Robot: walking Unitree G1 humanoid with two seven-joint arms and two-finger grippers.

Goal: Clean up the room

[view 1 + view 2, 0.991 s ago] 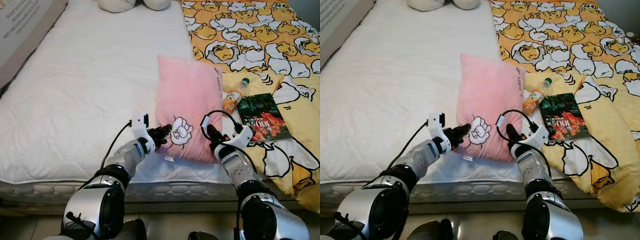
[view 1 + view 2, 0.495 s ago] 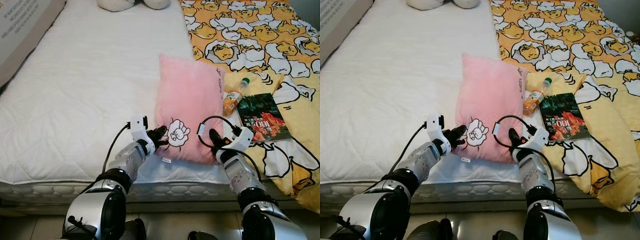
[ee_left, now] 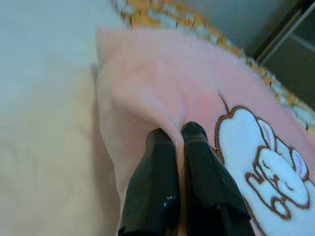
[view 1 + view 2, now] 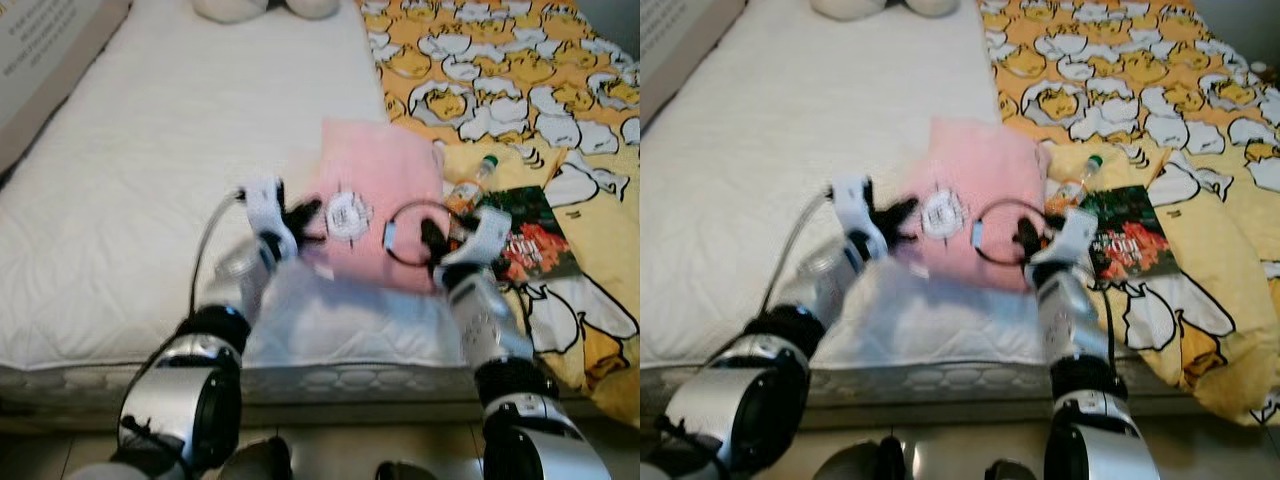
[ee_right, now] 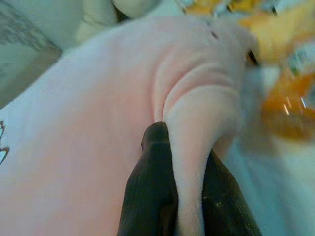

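Left claw (image 3: 178, 135) pinched tight on near left edge of pink pillow (image 4: 380, 190), fold of plush caught between black fingers (image 3: 155, 182). Right claw (image 5: 184, 147) clamped on pillow's near right edge, fabric bunched between its fingers. Pillow held above white mattress (image 4: 150, 180), near front edge of bed, rabbit patch (image 4: 345, 213) facing camera. Orange-drink bottle (image 4: 470, 185) and dark book (image 4: 525, 235) just beside pillow's right side, on yellow duck-print blanket (image 4: 520, 70). Arms blurred.

Bright even light, arms blurred (motion)
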